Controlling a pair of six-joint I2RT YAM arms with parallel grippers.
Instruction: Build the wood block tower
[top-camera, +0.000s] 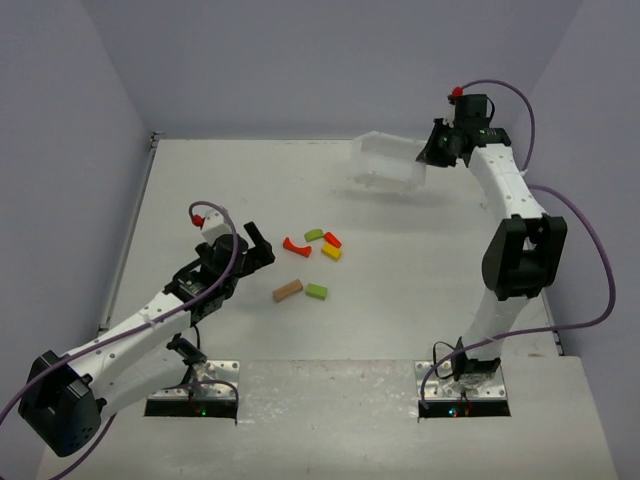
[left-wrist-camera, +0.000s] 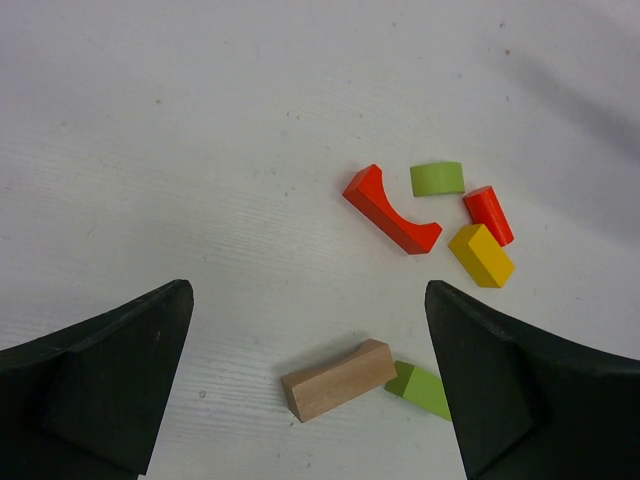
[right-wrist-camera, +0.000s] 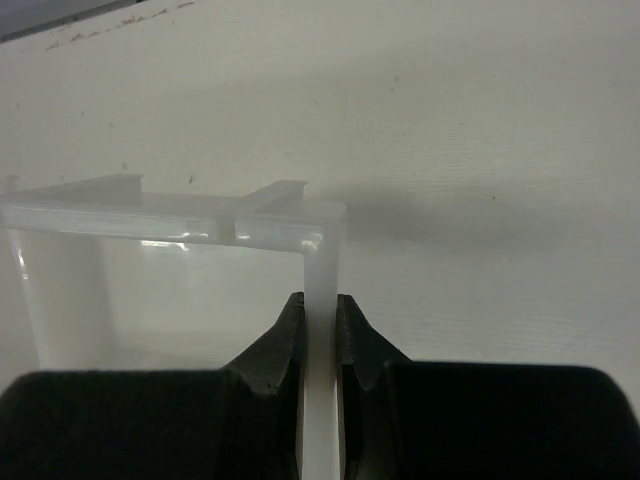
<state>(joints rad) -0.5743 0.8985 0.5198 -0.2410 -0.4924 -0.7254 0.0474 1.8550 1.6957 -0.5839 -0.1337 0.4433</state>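
Overhead view of a white table (top-camera: 200, 180) with two robot arms. At lower left of the frame, the left arm reaches in toward the middle. The left gripper (top-camera: 258, 245) has its black fingers (left-wrist-camera: 120, 370) spread wide apart and holds nothing. In its wrist view the fingers frame the lower corners. Just right of that gripper, near the centre of the frame, the wood blocks lie loose and flat on the table, none stacked. In the upper cluster are a red arch block (top-camera: 295, 246), a green curved block (top-camera: 314, 235), a small red block (top-camera: 333, 239) and a yellow block (top-camera: 331, 252), close together. Slightly below them, a plain tan block (top-camera: 288, 290) lies beside a second green block (top-camera: 316, 292), and the wrist view shows their ends nearly touching. At upper right of centre a clear plastic tray (top-camera: 385, 165) hangs in the air with a shadow under it. At its right end, the right gripper (top-camera: 432, 150) is clamped tight on the tray's thin wall (right-wrist-camera: 322, 270), one finger on each side.
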